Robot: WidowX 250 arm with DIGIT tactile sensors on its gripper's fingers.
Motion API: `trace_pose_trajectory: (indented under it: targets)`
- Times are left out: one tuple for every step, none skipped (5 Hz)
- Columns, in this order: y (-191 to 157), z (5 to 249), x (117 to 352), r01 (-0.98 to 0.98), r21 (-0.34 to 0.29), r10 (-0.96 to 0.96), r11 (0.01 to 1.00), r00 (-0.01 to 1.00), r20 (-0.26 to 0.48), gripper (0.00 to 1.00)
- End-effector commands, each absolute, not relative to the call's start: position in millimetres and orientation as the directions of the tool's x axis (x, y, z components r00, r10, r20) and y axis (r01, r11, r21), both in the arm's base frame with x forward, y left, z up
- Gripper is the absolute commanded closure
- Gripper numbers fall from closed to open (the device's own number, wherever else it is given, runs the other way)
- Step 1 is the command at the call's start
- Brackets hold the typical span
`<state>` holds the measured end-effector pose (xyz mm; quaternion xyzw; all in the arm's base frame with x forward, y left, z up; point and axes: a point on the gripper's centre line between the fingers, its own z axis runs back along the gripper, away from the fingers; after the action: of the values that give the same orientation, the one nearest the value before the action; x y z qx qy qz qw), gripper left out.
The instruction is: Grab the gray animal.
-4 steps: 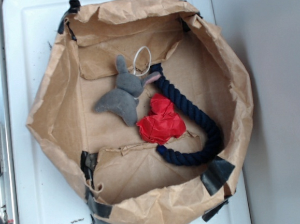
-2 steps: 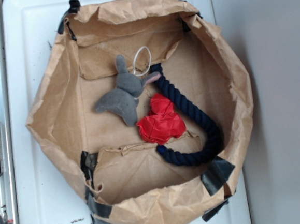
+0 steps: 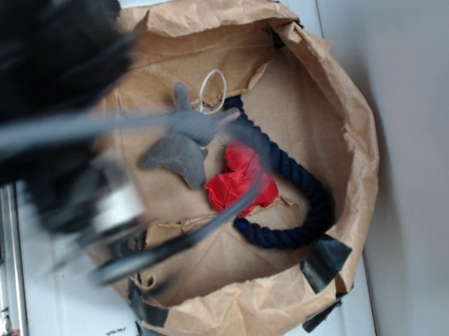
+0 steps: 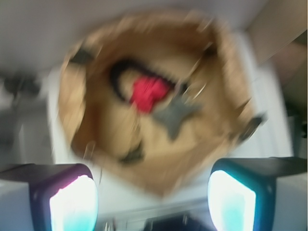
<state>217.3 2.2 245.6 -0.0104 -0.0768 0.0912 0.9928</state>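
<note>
Arm [image 3: 49, 112] newly swept in over the bag's left side, motion-blurred; none was seen moments earlier. Gripper [image 4: 153, 195] held spread, nothing between its fingers. Rabbit [image 3: 182, 144] unmoved in bag [image 3: 353, 127], touching rope [image 3: 286, 163], beside red wad [image 3: 239, 181]. Approach judged just begun.

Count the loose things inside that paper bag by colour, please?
Gray: 1, the gray animal
Red: 1, the red paper wad
Navy blue: 1, the rope
Total: 3
</note>
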Motion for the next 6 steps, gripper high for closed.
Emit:
trace_pose_trajectory:
  targets:
    - [16.6,191.5,279.1,-0.217,-0.135,0.237,0.967,0.959,0.158,0.0]
    - [14.3,147.4,280.2,-0.224,-0.178,0.253,0.958,0.953,0.164,0.0]
    - [9.6,107.3,265.2,-0.191,-0.234,0.222,0.953,0.968,0.114,0.0]
    - [14.4,89.9,263.6,-0.144,-0.202,0.162,0.969,0.984,0.077,0.0]
    - [14.4,89.9,263.6,-0.144,-0.202,0.162,0.969,0.984,0.077,0.0]
    - [14.4,89.9,263.6,-0.144,-0.202,0.162,0.969,0.984,0.077,0.0]
